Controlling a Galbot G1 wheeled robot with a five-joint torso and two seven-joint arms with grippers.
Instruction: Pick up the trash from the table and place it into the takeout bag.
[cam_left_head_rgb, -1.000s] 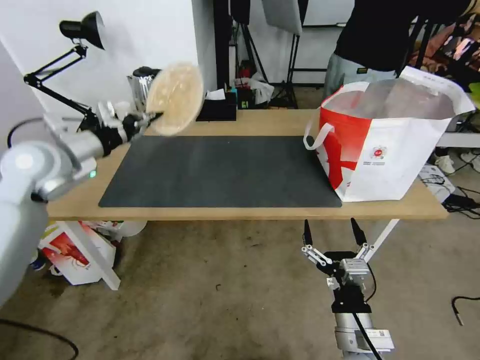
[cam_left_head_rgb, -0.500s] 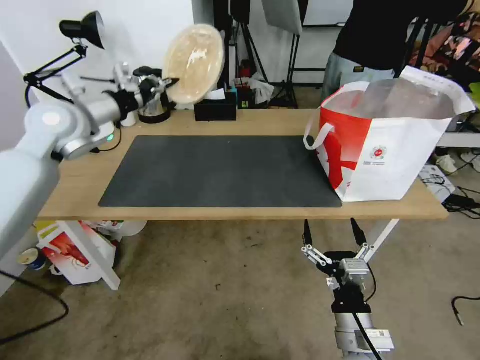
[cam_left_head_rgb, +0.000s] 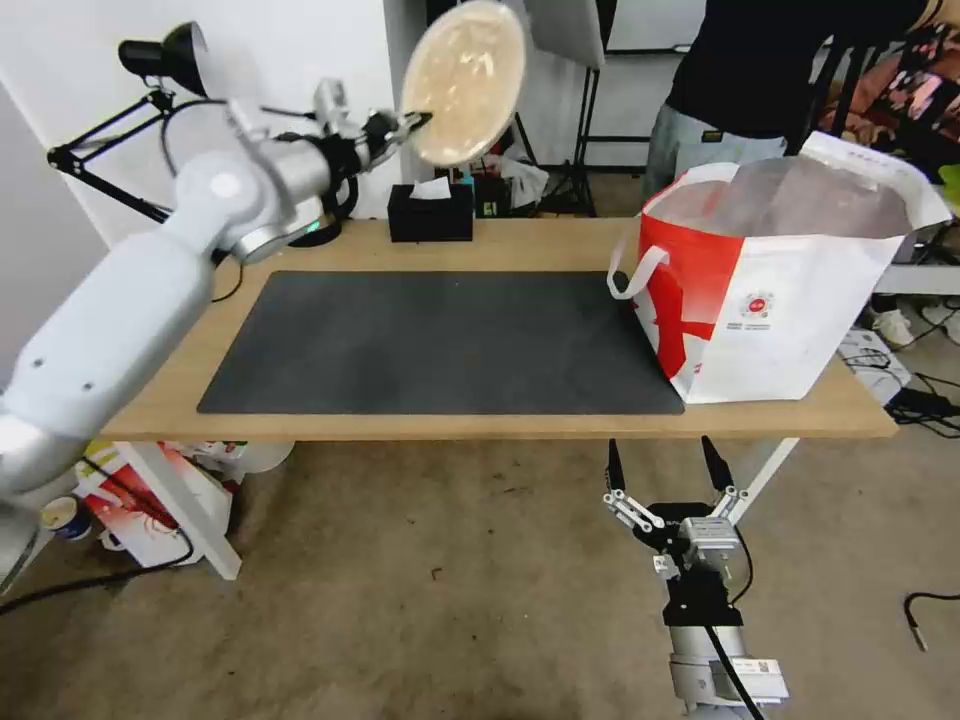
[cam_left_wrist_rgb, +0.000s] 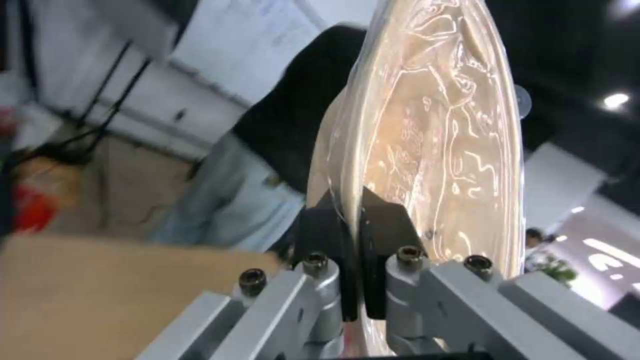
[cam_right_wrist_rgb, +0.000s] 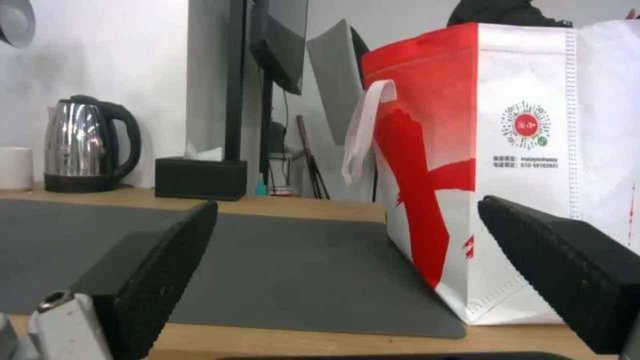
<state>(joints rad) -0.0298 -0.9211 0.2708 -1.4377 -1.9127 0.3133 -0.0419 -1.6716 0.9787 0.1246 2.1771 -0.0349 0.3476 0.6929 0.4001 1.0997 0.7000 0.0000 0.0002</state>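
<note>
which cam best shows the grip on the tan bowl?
Left wrist view: the left gripper fingers pinch the tan paper bowl at its rim, close up. Head view shows the whole bowl held high and tilted behind the table. Right wrist view faces the takeout bag.

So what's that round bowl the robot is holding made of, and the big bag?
The bowl, pinched at its rim by the left gripper, looks like tan paper under a shiny, wrinkled clear film. The bag looks like matte woven fabric with stitched seams and a silvery foil lining.
</note>
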